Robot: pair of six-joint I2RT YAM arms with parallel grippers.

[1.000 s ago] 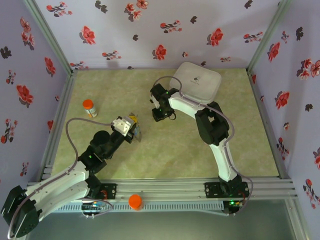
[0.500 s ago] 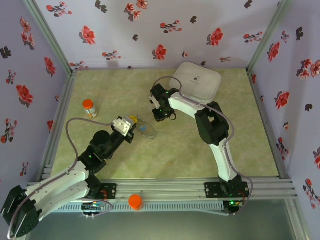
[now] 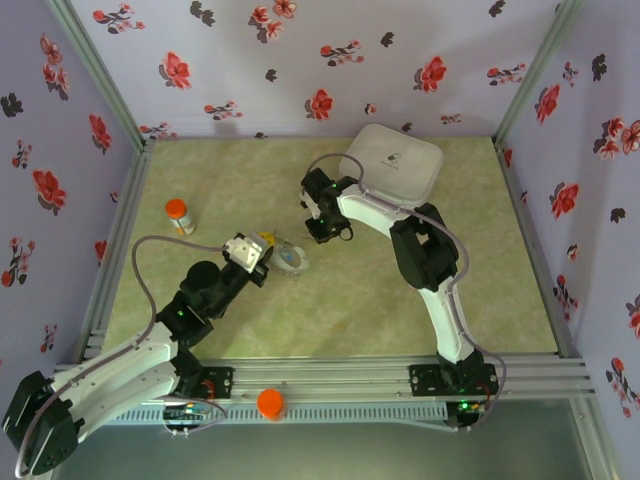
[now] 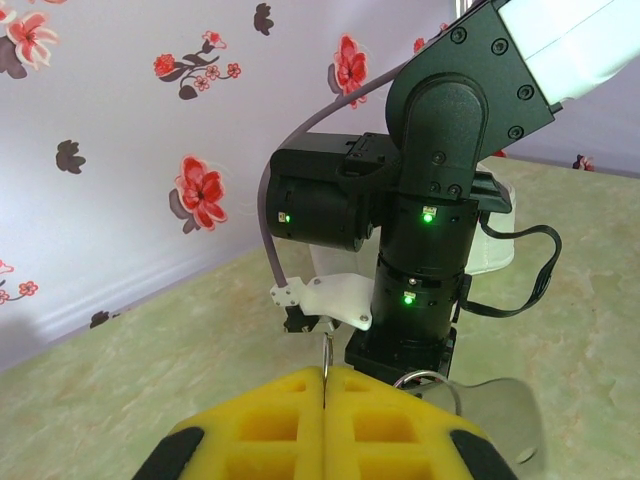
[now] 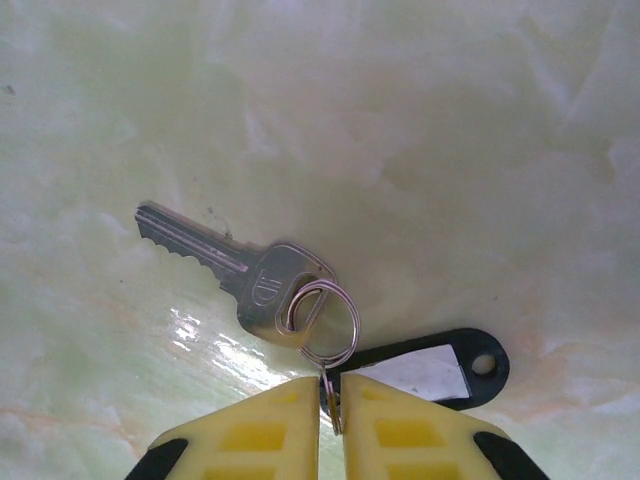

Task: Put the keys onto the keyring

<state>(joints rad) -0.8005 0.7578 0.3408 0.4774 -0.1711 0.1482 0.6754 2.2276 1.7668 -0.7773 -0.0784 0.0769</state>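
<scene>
Centrally on the tabletop [image 3: 350, 310], the right gripper [image 3: 325, 233] is pointed straight down, just in front of the near-left corner of a white rounded box [image 3: 395, 165]. In the right wrist view a silver key [image 5: 235, 272] is seen lying flat, its blade pointing up and to the left. The keyring [image 5: 326, 320], a small split ring, is threaded through the hole in the key's head. A black tag [image 5: 425, 365] with a white label lies just beside the ring, to its lower right. The yellow jaws of the right gripper [image 5: 330, 392] are closed to a narrow slit, and a thin metal link [image 5: 329, 383] directly below the ring is in it, not yet pinched. Whether this link belongs to the ring or to the tag cannot be told.

The left gripper [image 3: 268, 250] is held high, just left of the right one, with a pale translucent tag [image 3: 291, 258] at its tip. In the left wrist view the yellow jaws of the left gripper [image 4: 325, 390] are pressed together, and a metal sliver [image 4: 326, 355] is clamped edge-on between them. A small metal ring [image 4: 420, 380] and the translucent tag [image 4: 495, 415] are seen just beyond the pads, in front of the right arm [image 4: 420, 250]. A white cylinder [image 3: 178, 214] with an orange cap stands well apart, near the left edge.
</scene>
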